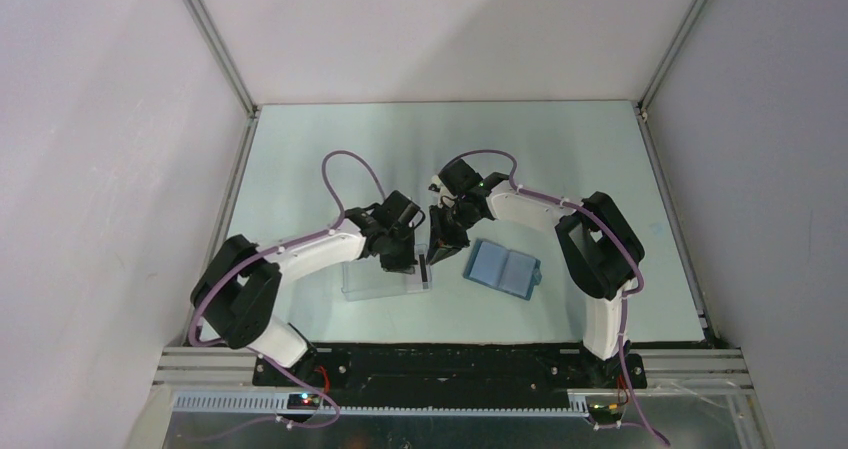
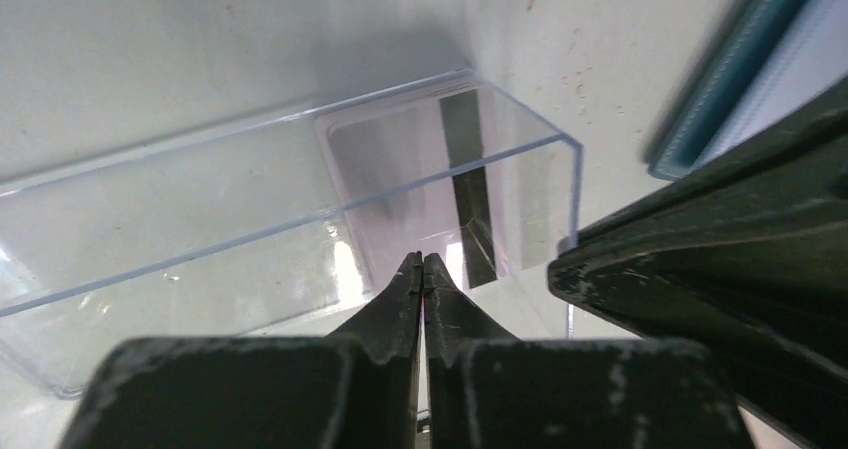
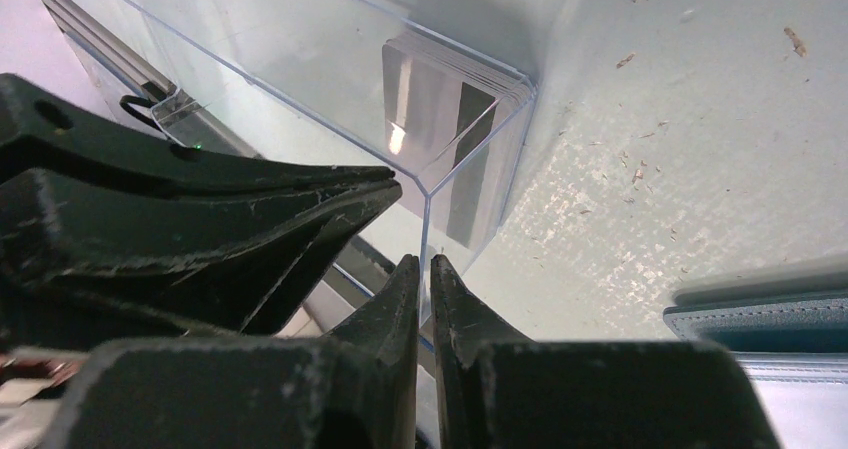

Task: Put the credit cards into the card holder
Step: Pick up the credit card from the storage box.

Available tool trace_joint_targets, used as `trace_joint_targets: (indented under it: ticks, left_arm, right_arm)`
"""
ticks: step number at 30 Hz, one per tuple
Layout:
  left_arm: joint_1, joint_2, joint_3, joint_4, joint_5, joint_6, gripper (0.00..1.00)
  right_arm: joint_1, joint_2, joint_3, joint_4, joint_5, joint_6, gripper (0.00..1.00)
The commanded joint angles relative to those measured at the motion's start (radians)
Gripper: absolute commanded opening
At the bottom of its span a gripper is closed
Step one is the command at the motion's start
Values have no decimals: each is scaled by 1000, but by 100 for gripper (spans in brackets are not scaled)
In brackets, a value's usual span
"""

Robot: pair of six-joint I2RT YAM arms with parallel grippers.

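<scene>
The credit cards (image 1: 425,272) lie stacked in the right end of a clear plastic box (image 1: 375,281), whitish with a black stripe (image 2: 468,194). In the right wrist view the cards (image 3: 430,99) show through the box's corner. The card holder (image 1: 503,268), teal-blue, lies open flat on the table just right of the box. My left gripper (image 2: 422,257) is shut over the inside of the box, and nothing shows between its tips. My right gripper (image 3: 424,261) is shut on the box's clear wall at the right-hand corner. The two grippers (image 1: 402,262) (image 1: 443,252) hang close together.
The pale green table (image 1: 560,159) is walled on three sides by white panels. The card holder's teal edge (image 2: 730,64) shows at the upper right of the left wrist view, and its edge (image 3: 760,319) at the lower right of the right wrist view.
</scene>
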Motion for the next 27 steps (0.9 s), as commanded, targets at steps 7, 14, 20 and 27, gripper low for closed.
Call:
trace_joint_targets:
  ticks: [7, 14, 20, 27]
  left_arm:
    - [-5, -58, 14, 30, -26, -29, 27]
    - [-4, -40, -26, 31, -66, -62, 39]
    - [-5, 7, -14, 32, -66, -54, 34]
    - [-5, 36, 1, 30, -68, -49, 30]
  right_arm:
    - [10, 39, 0, -31, 26, -24, 10]
    - [11, 40, 0, -33, 23, -28, 11]
    - [11, 41, 0, -34, 20, -29, 10]
    - [10, 42, 0, -38, 21, -32, 10]
